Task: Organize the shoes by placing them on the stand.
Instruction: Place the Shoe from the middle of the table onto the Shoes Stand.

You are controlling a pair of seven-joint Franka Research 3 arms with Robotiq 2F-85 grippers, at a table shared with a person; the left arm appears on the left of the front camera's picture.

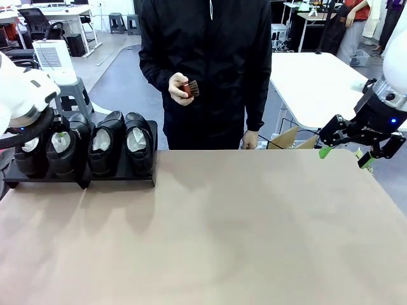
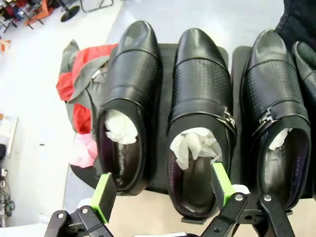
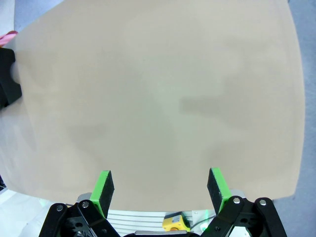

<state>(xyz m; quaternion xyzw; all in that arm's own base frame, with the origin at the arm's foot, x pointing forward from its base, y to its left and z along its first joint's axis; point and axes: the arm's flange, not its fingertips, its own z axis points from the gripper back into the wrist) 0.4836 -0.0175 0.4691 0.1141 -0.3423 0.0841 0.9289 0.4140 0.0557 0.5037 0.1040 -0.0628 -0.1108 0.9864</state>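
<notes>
At the left of the front view all four shoes (image 1: 89, 145) stand on the stand (image 1: 79, 179), toes pointing away, directly beneath the open, empty left gripper (image 2: 163, 190), while the open right gripper (image 1: 343, 155) hovers far right.

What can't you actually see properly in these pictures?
- Front view: the leftmost glossy black leather shoe is partly hidden by the white left arm.
- Left wrist view: the fourth black shoe is cut by the right edge.
- Front view: the small reddish-brown brush is mostly covered by the person's hand.
</notes>
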